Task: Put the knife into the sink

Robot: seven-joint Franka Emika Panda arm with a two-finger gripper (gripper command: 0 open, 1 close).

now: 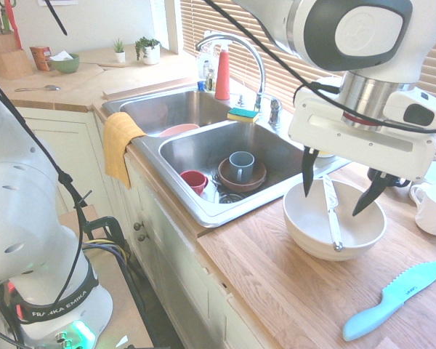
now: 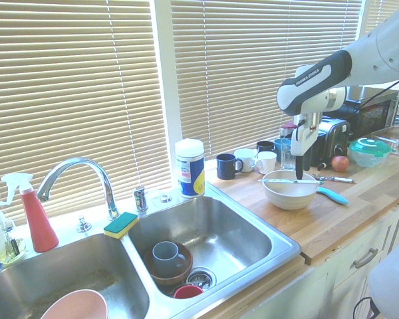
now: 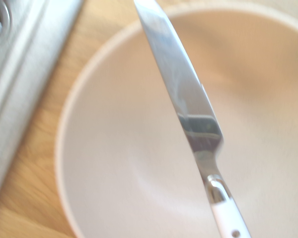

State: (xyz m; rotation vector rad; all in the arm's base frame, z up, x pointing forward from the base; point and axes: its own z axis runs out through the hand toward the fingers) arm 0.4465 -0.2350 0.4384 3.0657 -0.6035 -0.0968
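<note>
The knife (image 1: pixel 331 211) is slim, with a silvery blade and a white handle, and lies across the rim of a white bowl (image 1: pixel 309 234) on the wooden counter. Its blade fills the wrist view as knife (image 3: pixel 186 94) over the bowl (image 3: pixel 114 163). My gripper (image 1: pixel 341 193) hangs open just above the bowl, one dark finger on each side of the knife, touching nothing. In the second exterior view the gripper (image 2: pixel 298 171) hovers over the knife (image 2: pixel 279 180). The sink (image 1: pixel 203 149) lies beside the bowl, its rim (image 3: pixel 20 84) close by.
The near basin holds a brown bowl with a grey mug (image 1: pixel 241 166) and a red cup (image 1: pixel 194 180). A teal plastic knife (image 1: pixel 392 299) lies on the counter. Several mugs (image 2: pixel 246 159), a toaster and an apple (image 2: pixel 340 163) stand behind the bowl. A yellow cloth (image 1: pixel 118 142) drapes the sink edge.
</note>
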